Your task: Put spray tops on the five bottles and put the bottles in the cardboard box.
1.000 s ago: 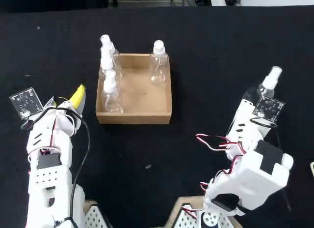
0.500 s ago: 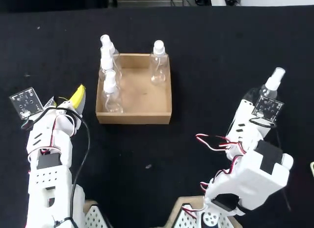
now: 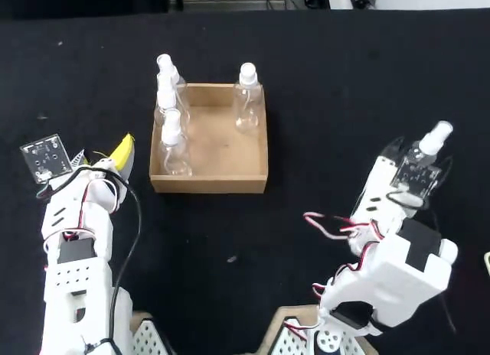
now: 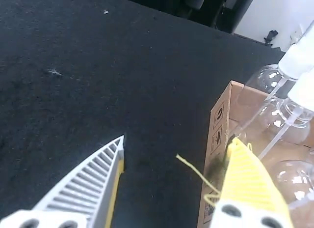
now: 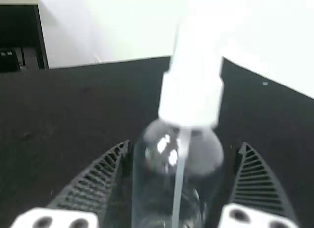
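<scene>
Lately, the 5th bottle (image 3: 434,138) has been carried a little to the right and nearer the table's near edge in the high view, and its spray top is now tipped further outward than it was 1 second ago. It is between the jaws of the right gripper (image 5: 184,147), which are open on both sides of the clear body, and the white top is seen already seated on the neck. The bottle is kept well apart from the cardboard box (image 3: 209,184), on the far right of the table.

The left gripper (image 4: 176,139) is spread wide with nothing between its fingers, just beside the box's left wall. Only a slight shift of that arm's wrist is noticed; otherwise it has been left where it was.

4 capped bottles (image 3: 174,150) are found standing in the box, 3 along its left wall and 1 at the far right corner, unmoved.

From this it is judged that the capping is finished and only 1 placement remains. The 5th bottle has so far been drawn away from the box, not toward it, so a carry across to the open floor of the box is still required.
</scene>
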`<state>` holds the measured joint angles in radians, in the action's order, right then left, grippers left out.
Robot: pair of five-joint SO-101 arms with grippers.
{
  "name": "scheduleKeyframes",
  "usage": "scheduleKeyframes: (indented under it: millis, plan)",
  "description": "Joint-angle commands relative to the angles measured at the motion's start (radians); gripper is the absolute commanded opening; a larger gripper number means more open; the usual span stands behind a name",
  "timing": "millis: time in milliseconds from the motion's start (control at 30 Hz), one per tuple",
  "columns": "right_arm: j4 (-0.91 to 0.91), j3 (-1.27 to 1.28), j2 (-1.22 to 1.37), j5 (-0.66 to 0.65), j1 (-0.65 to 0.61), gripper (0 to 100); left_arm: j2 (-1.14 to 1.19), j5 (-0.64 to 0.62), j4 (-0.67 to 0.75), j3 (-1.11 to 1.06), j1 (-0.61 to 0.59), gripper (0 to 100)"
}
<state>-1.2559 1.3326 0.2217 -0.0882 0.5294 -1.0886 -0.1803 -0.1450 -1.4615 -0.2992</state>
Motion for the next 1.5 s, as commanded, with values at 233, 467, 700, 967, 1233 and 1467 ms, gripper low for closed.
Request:
scheduleKeyframes:
  millis: [233,467,700,967,1233,1467]
  plan:
    - [0.077,0.028,-0.176,-0.009,-0.017,28.7,-0.009,0.018,0.025,-0.005,-0.001,30]
    - [0.318,-0.113,-0.182,-0.008,0.020,28.6,-0.009,0.018,0.025,-0.005,-0.001,30]
    - [0.292,-0.113,-0.183,-0.008,0.015,28.6,-0.009,0.018,0.025,-0.005,-0.001,30]
    - [0.292,-0.113,-0.191,-0.009,0.021,28.6,-0.009,0.018,0.025,-0.005,-0.001,30]
    - [0.301,-0.076,-0.268,-0.009,0.012,28.6,-0.009,0.018,0.025,-0.005,-0.001,30]
    - [0.302,-0.068,-0.266,-0.009,0.020,28.6,-0.009,0.018,0.025,-0.005,-0.001,30]
